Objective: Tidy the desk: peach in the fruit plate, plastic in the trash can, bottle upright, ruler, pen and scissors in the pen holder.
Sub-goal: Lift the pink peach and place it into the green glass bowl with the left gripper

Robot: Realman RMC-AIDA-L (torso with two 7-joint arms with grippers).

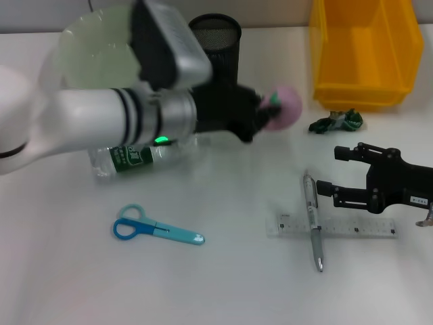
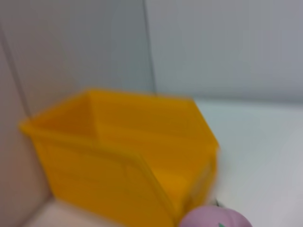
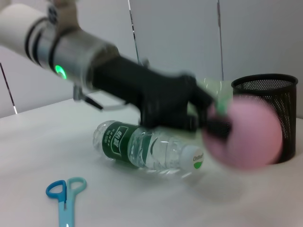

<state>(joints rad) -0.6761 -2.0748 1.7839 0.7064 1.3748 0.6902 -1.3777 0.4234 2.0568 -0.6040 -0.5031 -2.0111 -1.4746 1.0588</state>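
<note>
Above the middle of the white desk (image 1: 223, 284): left gripper (image 1: 265, 114) reaching rightward, fingers clamped on the pink peach (image 1: 285, 107), lifted clear of the surface, just right of the black mesh pen holder (image 1: 216, 44). Same peach close in the right wrist view, pink and round in front of the holder, and at the lower edge of the left wrist view below the yellow bin (image 2: 128, 156).

At the far left: pale green fruit plate (image 1: 95, 47), partly hidden behind the left arm. Beneath that arm: clear water bottle (image 1: 139, 157) lying on its side, green label up, cap toward the right. Nearer and left: blue scissors (image 1: 154, 229) flat on the desk, handles to the left, blades shut.

At the far right: yellow bin standing open, with crumpled green plastic (image 1: 338, 122) on the desk just in front of it.

At the near right: right gripper (image 1: 338, 172) low over the desk, fingers spread wide, holding nothing, pointing left. Just left of and below it: silver pen (image 1: 313, 220) lying across the clear ruler (image 1: 338, 226), the two forming a cross.
</note>
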